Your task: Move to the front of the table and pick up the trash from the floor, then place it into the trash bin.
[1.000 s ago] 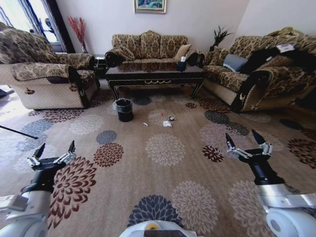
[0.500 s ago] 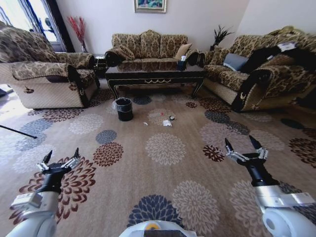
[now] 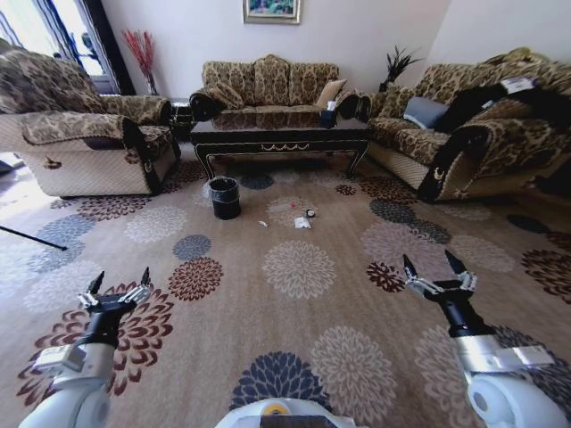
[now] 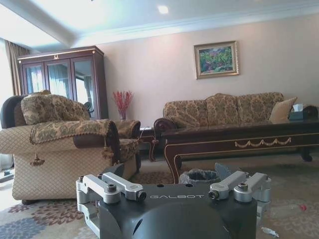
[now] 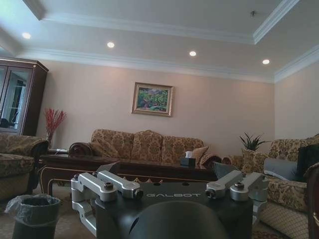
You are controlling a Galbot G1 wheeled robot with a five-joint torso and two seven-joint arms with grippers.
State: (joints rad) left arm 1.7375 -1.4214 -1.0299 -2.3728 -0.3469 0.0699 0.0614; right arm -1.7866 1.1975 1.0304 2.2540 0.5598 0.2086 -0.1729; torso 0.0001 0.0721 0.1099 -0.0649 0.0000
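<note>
- Over the last second both arms have sunk and drawn in: the left gripper (image 3: 120,285) now hangs lower and nearer the centre than before, and the right gripper (image 3: 434,270) has dropped a little too; the room itself has not shifted.
- Both grippers hover over the carpet with their dark fingers spread wide, holding nothing.
- The beige-tan carpet with large round flower medallions in brown, navy and cream (image 3: 294,294) covers the whole floor between the robot and the furniture.
- The long low coffee table of glossy dark wood with gold scroll ornament (image 3: 281,135) stands at the far end, well apart from the grippers.
- The small round black trash bin with a thin plastic liner at its rim (image 3: 225,197) sits on the carpet just in front of the table's left leg.
- The trash lies on the carpet to the right of the bin, in front of the table: a crumpled white tissue (image 3: 302,223), a tiny white scrap (image 3: 262,224), a small dark round bit (image 3: 310,213).
- A patterned brown three-seat sofa (image 3: 268,87) stands behind the table under a framed picture (image 3: 271,10); a matching armchair (image 3: 80,134) is on the left and another sofa (image 3: 482,134) on the right.
- In the left wrist view a clear plastic bottle with a red cap (image 4: 286,209) lies on the carpet to the right of the bin.
</note>
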